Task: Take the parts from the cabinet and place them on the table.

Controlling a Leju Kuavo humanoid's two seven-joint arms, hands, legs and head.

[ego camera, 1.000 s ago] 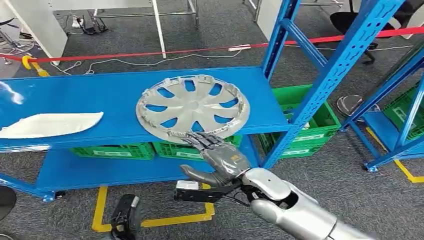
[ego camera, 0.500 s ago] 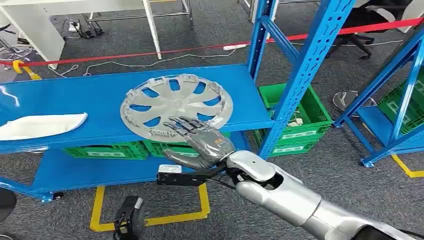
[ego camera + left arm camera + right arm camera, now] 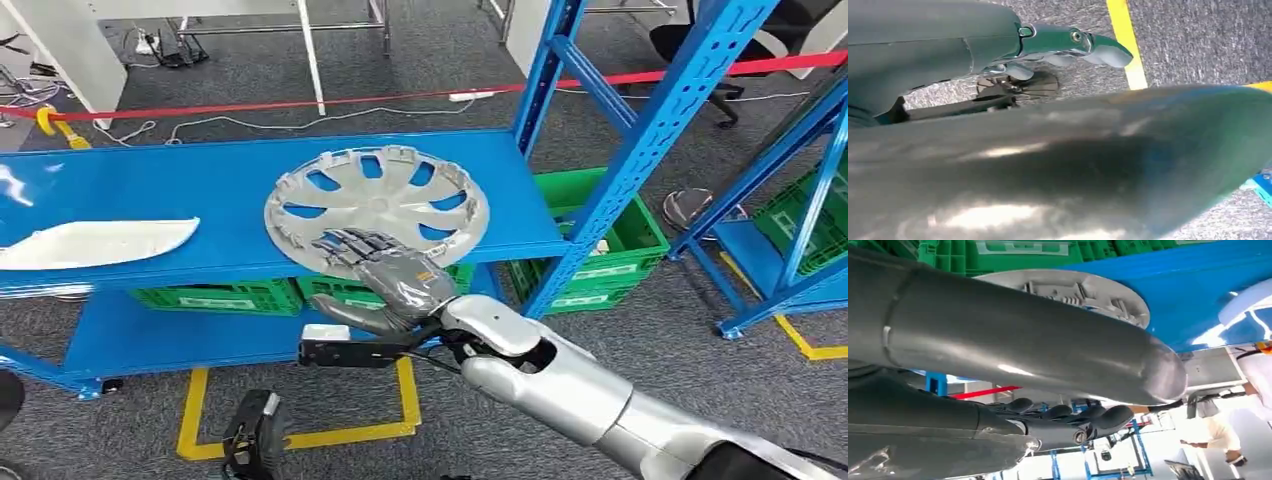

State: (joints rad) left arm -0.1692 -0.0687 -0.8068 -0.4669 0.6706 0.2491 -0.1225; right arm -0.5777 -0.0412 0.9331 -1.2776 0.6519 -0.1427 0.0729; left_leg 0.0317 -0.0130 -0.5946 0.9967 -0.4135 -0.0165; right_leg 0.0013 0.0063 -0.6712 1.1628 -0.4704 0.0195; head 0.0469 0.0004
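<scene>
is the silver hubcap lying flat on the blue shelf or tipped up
Flat. The hubcap lies on the blue shelf, clip side up; the right robot hand reaches over its near rim.

Matt grey plastic wheel cover [image 3: 377,208] on a glossy blue painted-metal shelf [image 3: 180,190], above rough grey carpet [image 3: 640,330]

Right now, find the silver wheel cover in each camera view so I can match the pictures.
Head view: the wheel cover lies flat on the blue shelf, centre of the picture, the right hand over its near rim.
Left wrist view: not in it.
Right wrist view: its ribbed rim shows beyond the grey thumb, near the top.
Shared landmark: the blue shelf.
</scene>
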